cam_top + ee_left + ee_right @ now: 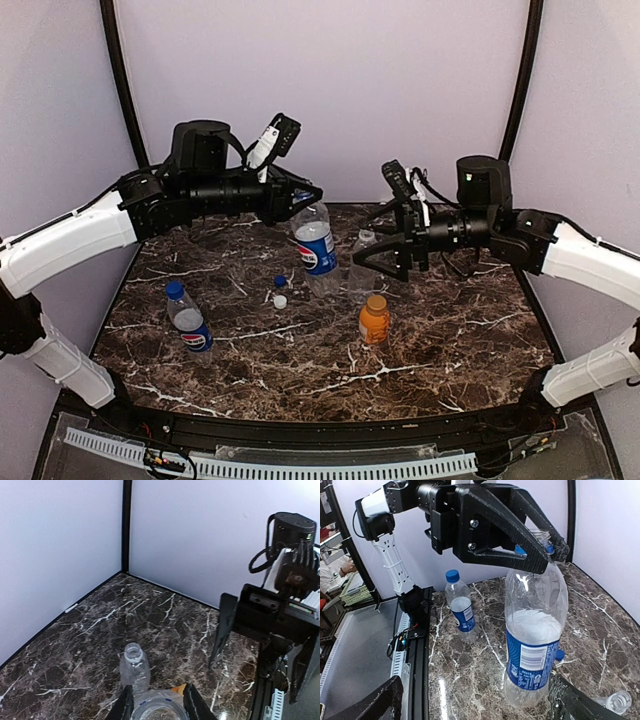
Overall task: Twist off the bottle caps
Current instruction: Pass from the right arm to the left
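L hand (312, 197) clamped on neck of tall btl (316, 250); uncapped, looks empty. R hand (372, 262) spread wide, holds nothing. Clear btl (134, 670) uncapped, empty; orange btl (374, 322) capped.

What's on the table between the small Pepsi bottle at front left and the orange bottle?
In the top view, a loose white cap and a blue cap behind it lie about midway, slightly back from the straight line.
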Robot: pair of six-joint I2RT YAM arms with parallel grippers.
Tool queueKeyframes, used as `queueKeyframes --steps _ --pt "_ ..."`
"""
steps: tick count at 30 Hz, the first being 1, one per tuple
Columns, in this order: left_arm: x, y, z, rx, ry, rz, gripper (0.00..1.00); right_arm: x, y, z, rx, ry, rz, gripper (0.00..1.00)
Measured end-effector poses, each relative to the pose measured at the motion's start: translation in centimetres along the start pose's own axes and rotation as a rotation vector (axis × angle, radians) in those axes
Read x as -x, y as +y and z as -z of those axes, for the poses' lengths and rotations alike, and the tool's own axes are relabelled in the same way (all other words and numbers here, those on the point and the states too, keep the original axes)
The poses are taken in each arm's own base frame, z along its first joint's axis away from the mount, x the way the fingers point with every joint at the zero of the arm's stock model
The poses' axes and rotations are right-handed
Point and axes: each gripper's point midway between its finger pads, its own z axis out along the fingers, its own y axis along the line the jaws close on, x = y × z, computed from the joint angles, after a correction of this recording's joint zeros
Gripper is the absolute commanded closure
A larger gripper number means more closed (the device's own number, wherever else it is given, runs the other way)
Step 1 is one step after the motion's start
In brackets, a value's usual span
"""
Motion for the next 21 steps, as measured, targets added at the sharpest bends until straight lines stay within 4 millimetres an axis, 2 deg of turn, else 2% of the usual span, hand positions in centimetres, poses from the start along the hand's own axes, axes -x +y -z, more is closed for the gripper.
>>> queueKeyframes --steps 4,11,14,18,21 --pt "-1.1 2.6 -1.8 0.119 0.018 -0.039 1.00 -0.1 -1.4 0.7 -0.077 -0.006 -0.025 0.02" --pt "-6.8 7.3 -8.0 0.235 0.138 -0.060 1.00 -1.1 -2.9 1.8 -0.173 0.001 -0.059 0.02" --pt "-8.5 8.7 -9.7 0.266 0.168 -0.062 1.00 -0.8 -3.3 2.6 -0.208 -0.012 -0.060 0.02" --pt "-9.4 10.0 -10.7 0.288 0.168 -0.055 1.00 -0.4 -3.6 3.4 -0.239 -0.029 -0.054 0.02" --pt "-9.0 10.5 -11.0 0.296 0.141 -0.050 1.00 -0.4 -3.7 3.6 -0.249 -0.030 -0.056 0.02"
